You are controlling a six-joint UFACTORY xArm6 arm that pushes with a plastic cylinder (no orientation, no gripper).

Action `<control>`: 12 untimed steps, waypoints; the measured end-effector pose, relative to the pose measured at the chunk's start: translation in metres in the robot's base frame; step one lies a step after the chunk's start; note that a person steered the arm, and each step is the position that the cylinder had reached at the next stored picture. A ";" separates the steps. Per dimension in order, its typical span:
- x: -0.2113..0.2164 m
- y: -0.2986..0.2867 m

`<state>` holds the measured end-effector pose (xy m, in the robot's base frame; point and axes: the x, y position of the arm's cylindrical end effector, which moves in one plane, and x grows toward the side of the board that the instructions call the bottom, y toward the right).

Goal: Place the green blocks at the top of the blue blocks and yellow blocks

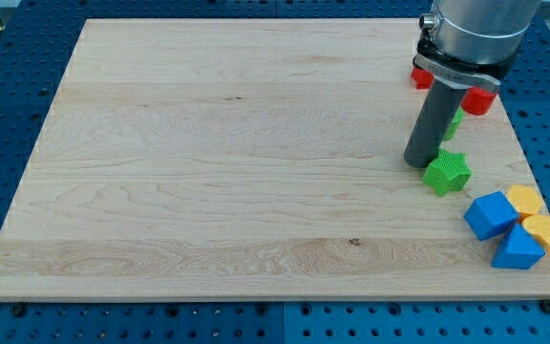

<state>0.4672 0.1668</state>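
Currently, on the wooden bench [208, 162], my tip [418, 162] sits touching the upper-left side of the green star block [447, 173]; no pincer is fitted, so no grasp to report. A second green block [455, 120] peeks behind the rod. I judge short, centred nudges best, keeping the star above the 2 blue blocks [490, 214] and 2 yellow blocks [525, 200] without scattering them.
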 end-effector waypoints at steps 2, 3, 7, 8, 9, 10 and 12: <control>0.007 0.029; 0.004 0.027; -0.089 0.014; -0.088 0.020; -0.080 0.033; -0.079 0.033; -0.071 0.041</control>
<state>0.3959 0.2073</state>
